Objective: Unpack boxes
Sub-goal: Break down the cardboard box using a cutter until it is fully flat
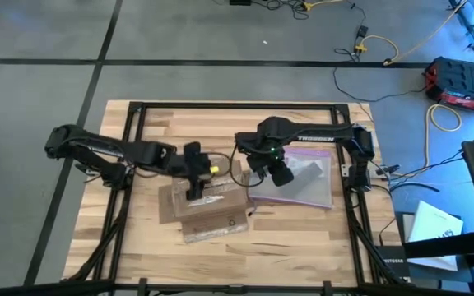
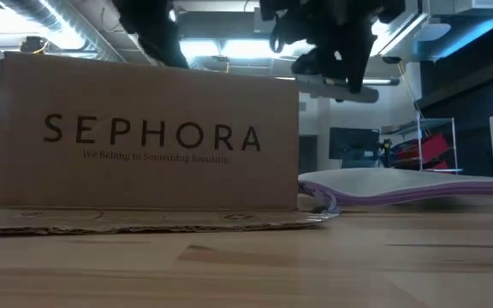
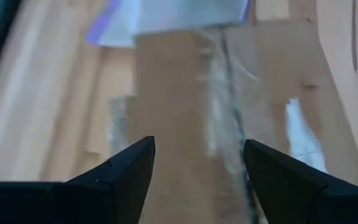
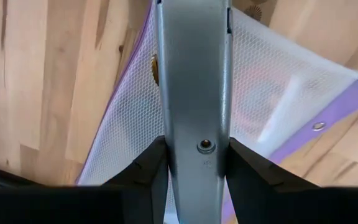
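the box carries "sephora" in large black spaced capitals across the brown side facing the low view; a thin line of small print runs beneath it, too blurred to read for sure. white lettering shows on the right arm in the high view, too small to make out.

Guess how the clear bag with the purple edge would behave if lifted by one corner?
Probably floppy: the bag lies nearly flat on the table in the low view. Likely light, since its mesh-patterned film looks thin. It may slide easily on the smooth wood.
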Controlling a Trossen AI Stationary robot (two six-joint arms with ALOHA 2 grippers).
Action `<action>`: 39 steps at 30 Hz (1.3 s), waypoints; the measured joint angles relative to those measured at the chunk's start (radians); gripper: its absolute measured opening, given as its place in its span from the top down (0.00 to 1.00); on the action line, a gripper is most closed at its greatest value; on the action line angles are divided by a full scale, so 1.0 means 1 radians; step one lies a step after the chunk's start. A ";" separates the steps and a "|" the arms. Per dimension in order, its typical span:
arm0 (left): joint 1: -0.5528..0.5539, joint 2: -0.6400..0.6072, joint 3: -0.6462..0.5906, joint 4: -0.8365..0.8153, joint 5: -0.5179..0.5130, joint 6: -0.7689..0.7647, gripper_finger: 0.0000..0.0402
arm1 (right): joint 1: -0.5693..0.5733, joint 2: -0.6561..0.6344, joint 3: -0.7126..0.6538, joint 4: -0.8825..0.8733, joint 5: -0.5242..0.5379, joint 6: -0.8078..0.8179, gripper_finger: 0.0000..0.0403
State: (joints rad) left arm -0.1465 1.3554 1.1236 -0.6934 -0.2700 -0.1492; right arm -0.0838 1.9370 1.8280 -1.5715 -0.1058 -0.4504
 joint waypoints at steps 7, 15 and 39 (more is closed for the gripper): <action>-0.081 0.001 -0.115 0.137 -0.003 -0.201 0.41 | 0.008 0.011 -0.002 0.000 -0.043 0.083 0.73; -0.118 0.010 -0.195 0.322 -0.030 -0.249 0.41 | 0.063 0.011 -0.002 0.001 -0.244 0.189 0.73; -0.120 -0.027 -0.255 0.345 -0.085 0.000 0.41 | 0.038 0.008 -0.006 0.001 -0.118 0.399 0.73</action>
State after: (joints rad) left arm -0.2668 1.3281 0.8687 -0.3487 -0.3547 -0.1496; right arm -0.0456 1.9450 1.8218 -1.5708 -0.2241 -0.0514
